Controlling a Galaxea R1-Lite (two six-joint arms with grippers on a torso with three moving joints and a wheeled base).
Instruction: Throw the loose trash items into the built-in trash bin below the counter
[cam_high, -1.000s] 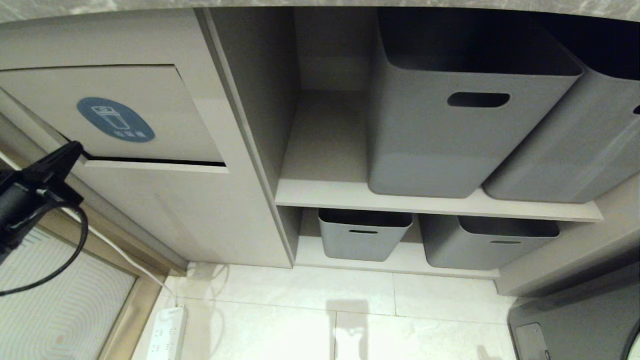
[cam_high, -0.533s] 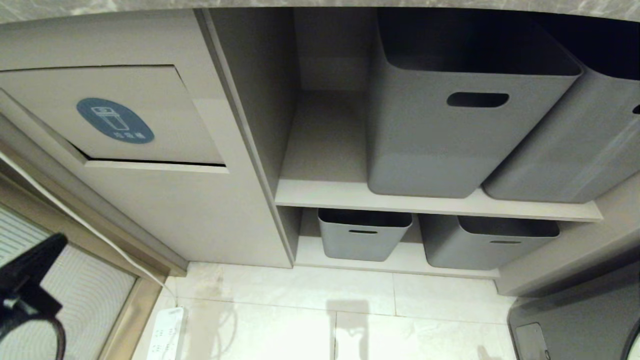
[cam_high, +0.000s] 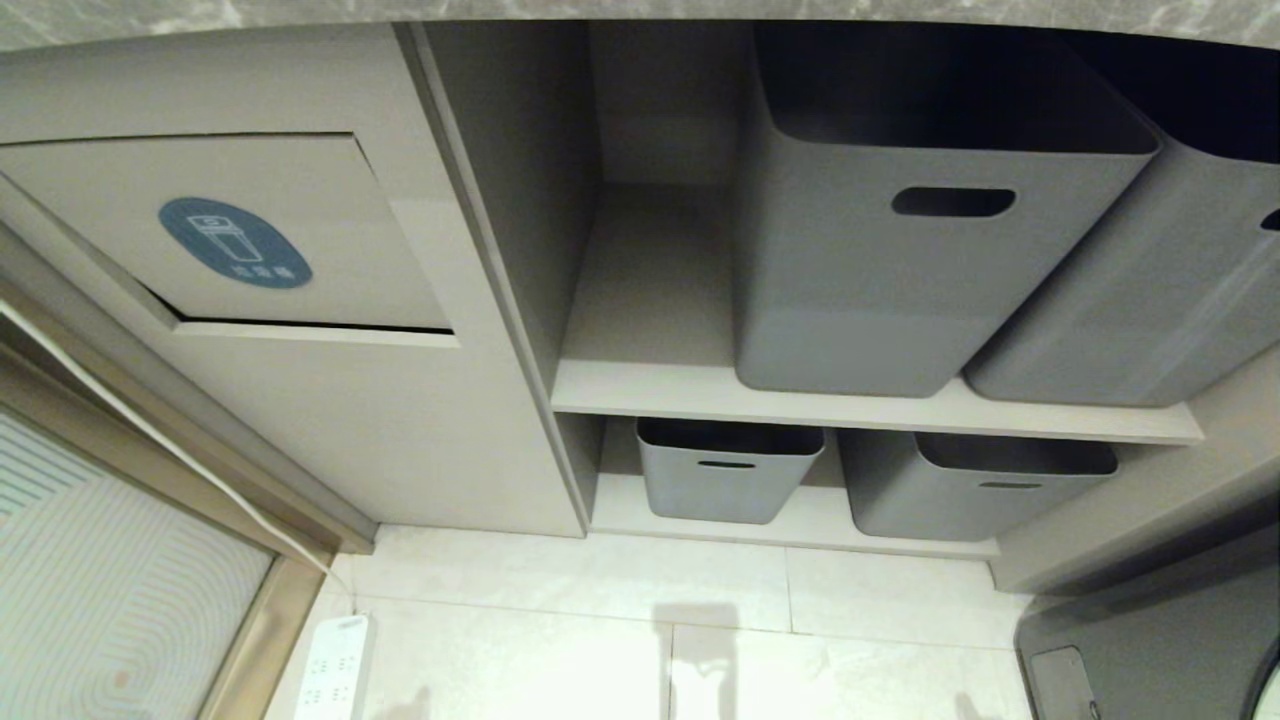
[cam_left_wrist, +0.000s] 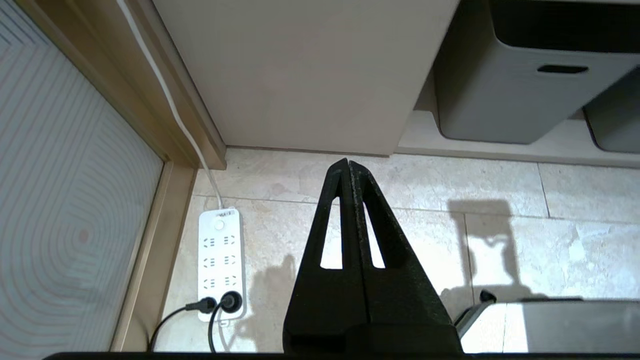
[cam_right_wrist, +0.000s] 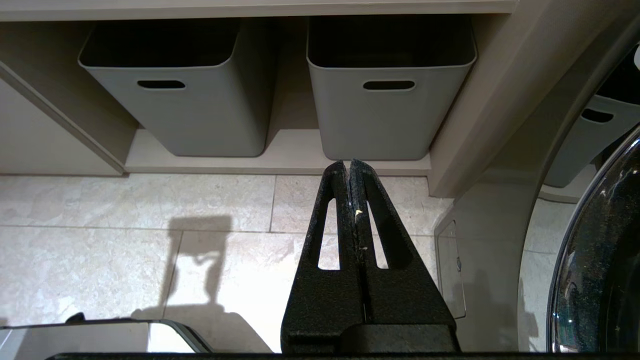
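Head view lost your left claw (cam_left_wrist: 348, 165) from beside the built-in trash bin (cam_high: 225, 235); pressed together, empty, so dumping looked finished.

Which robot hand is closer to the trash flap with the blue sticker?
Probably the left. The left gripper hangs shut over the floor by the beige cabinet panel that carries the bin flap. The right gripper, also shut, points at the grey tubs farther right. Neither holds trash.

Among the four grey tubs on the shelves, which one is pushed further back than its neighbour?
The lower left tub: its front stands further back on the bottom shelf than the lower right tub.
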